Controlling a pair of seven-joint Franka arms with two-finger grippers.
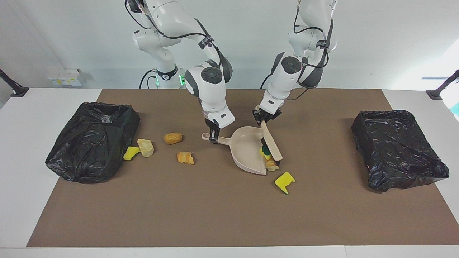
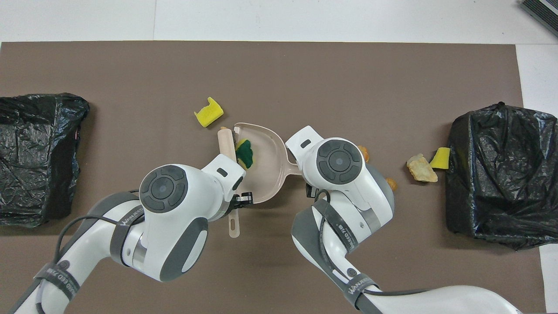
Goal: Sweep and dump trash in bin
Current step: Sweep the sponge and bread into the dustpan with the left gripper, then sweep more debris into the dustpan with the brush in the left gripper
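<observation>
The sweeping step is in hand on the desk point(image 1: 229, 215), between two black-bagged bins point(image 1: 91, 141). The dustpan point(image 1: 247, 152) is pinched at its handle by the right gripper point(image 1: 214, 138); the brush point(image 1: 271, 143) is pinched by the left gripper point(image 1: 264, 120). Two scraps point(image 1: 267, 157) are pressed into the pan's mouth. One yellow chunk point(image 1: 284, 181) lies just outside and, in all likelihood, calls for another stroke. Four pieces point(image 1: 173, 138) are left toward the right arm's end.

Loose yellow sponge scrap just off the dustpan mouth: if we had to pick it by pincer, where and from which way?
A judgement: come straight down from above and pinch the yellow sponge scrap across its flat rectangular body, not the notched end. It lies flat on the mat, apart from the dustpan, with open mat around it. The left pincer is shut on the brush, the right pincer on the dustpan handle.
</observation>
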